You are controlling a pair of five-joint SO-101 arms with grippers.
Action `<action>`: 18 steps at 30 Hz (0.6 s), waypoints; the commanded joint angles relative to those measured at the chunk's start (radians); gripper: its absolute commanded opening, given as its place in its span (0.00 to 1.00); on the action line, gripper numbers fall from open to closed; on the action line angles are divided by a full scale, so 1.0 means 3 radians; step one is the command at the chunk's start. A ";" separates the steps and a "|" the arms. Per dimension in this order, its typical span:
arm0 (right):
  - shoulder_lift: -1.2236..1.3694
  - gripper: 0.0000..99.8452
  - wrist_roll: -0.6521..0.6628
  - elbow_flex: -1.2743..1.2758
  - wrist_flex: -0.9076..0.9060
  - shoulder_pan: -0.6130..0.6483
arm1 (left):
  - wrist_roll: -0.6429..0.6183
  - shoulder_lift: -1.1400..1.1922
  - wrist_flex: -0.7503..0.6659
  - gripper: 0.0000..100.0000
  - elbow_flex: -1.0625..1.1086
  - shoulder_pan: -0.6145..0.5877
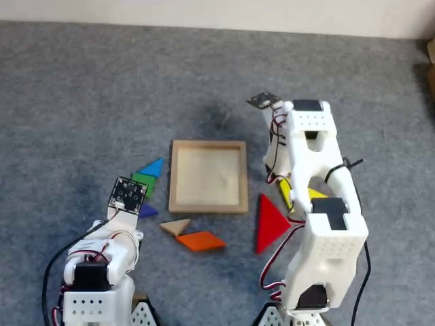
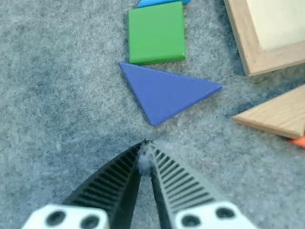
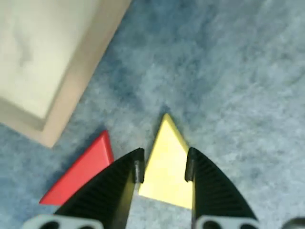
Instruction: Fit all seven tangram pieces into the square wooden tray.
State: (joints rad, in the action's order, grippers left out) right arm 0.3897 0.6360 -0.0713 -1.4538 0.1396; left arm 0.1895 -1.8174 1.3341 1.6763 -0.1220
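Note:
The square wooden tray (image 1: 207,202) lies mid-table with nothing in it. My right gripper (image 3: 164,167) is part open over the yellow triangle (image 3: 167,162), one finger by each slanted edge, down at the carpet. Beside it lies the red triangle (image 3: 81,174), also seen as the red triangle (image 1: 270,221) right of the tray. My left gripper (image 2: 145,144) is shut and holds nothing, its tips just short of the dark blue triangle (image 2: 167,95). Beyond that are the green square (image 2: 156,32) and a light blue piece (image 2: 162,2). The wooden triangle (image 1: 175,226) and orange parallelogram (image 1: 202,240) lie in front of the tray.
Grey carpet covers the table. The right arm's body (image 1: 319,204) hangs over the area right of the tray and hides part of the yellow triangle (image 1: 314,193). The tray's corner (image 3: 52,129) is near the red triangle. Open carpet lies behind and left of the tray.

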 commanded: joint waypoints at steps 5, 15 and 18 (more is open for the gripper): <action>-0.0054 0.21 0.0036 0.0043 0.0335 0.0018 | -0.0020 -0.0008 0.0020 0.01 0.0064 -0.0028; -0.0049 0.21 0.0046 0.0417 0.0923 -0.0043 | -0.0020 -0.0008 0.0020 0.01 0.0064 -0.0028; -0.0043 0.21 0.0046 0.0417 0.1164 -0.0197 | -0.0020 -0.0008 0.0020 0.01 0.0064 -0.0028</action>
State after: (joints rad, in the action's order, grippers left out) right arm 0.3897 0.6375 0.0591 -1.1776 0.1289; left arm 0.1895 -1.8174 1.3341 1.6763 -0.1220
